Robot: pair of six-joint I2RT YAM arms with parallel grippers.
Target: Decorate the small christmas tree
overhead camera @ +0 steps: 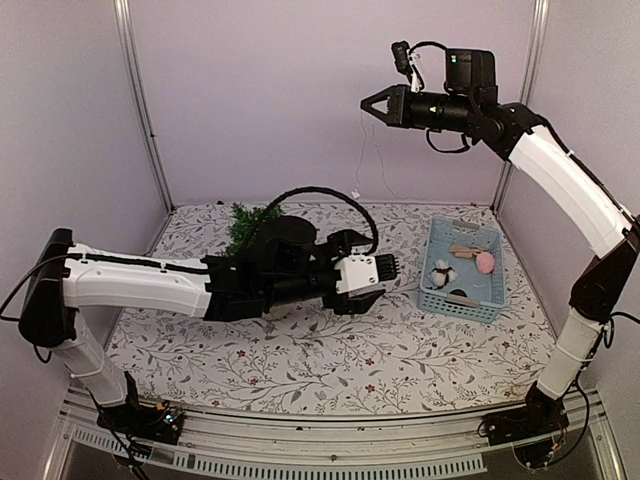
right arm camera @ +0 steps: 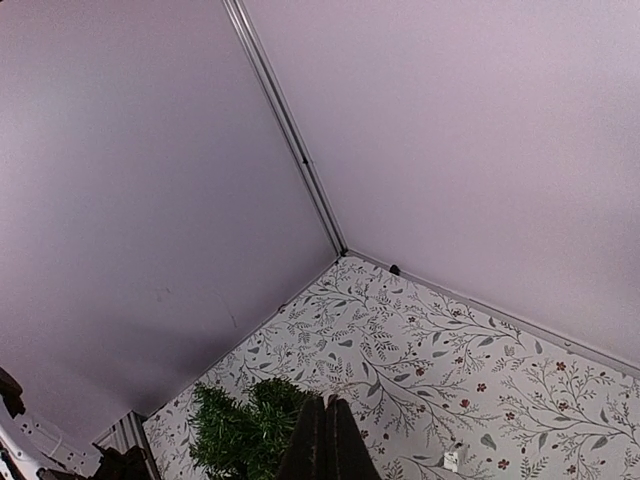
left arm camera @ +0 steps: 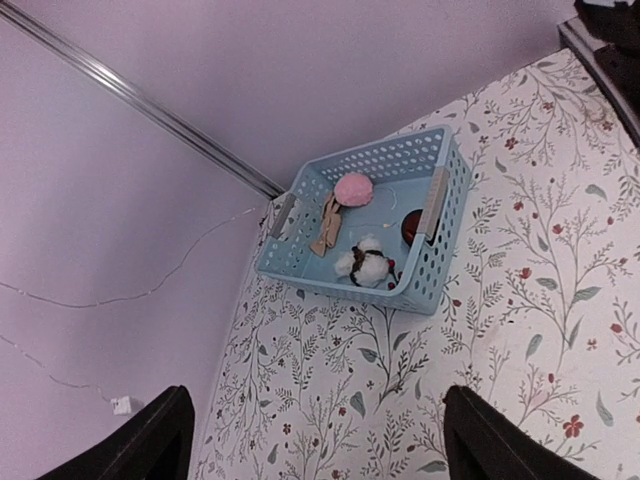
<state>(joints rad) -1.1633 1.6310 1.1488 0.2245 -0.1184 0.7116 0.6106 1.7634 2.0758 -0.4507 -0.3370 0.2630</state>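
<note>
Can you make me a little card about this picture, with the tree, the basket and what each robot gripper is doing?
tree: small christmas tree, at the back, mostly hidden behind the left arm
basket: blue basket, on the right
in basket: pink pom-pom, white fluffy ornament, tan piece
left gripper: open, empty, pointing toward the basket
right gripper: raised high, shut, thin string hanging from it

Floral-patterned table (overhead camera: 300,355), blue basket (overhead camera: 460,306) right, small christmas tree (overhead camera: 248,222) rear-left
</note>
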